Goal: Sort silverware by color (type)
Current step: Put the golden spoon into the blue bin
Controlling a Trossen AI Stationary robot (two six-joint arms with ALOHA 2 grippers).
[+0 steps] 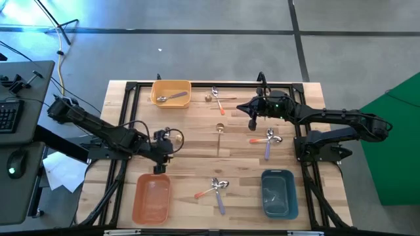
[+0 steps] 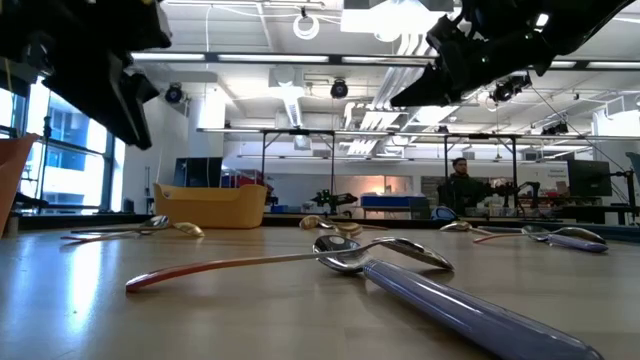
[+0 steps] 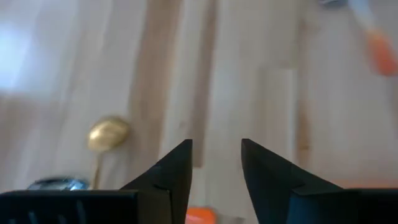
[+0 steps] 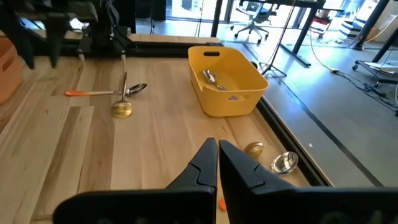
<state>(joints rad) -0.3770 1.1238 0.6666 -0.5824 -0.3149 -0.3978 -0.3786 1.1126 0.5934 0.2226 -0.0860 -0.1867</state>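
Spoons lie in clusters on the wooden table. An orange-handled spoon (image 1: 209, 191) and a lavender-handled spoon (image 1: 220, 202) cross near the front. Another orange and lavender pair (image 1: 268, 139) lies at the right. A gold spoon (image 1: 220, 130) lies in the middle, and more spoons (image 1: 216, 96) lie by the far edge. One spoon (image 1: 174, 97) rests in the yellow bin (image 1: 161, 86). My left gripper (image 1: 159, 164) hovers open over the table beyond the orange bin's far edge (image 1: 151, 177). My right gripper (image 1: 252, 122) hangs shut over bare wood between the far and right clusters.
The blue bin (image 1: 277, 176) stands at the near right and the orange bin at the near left. A black frame rail (image 1: 216, 83) edges the table. Bare wood lies between the clusters. A person (image 2: 460, 185) sits in the room beyond the table.
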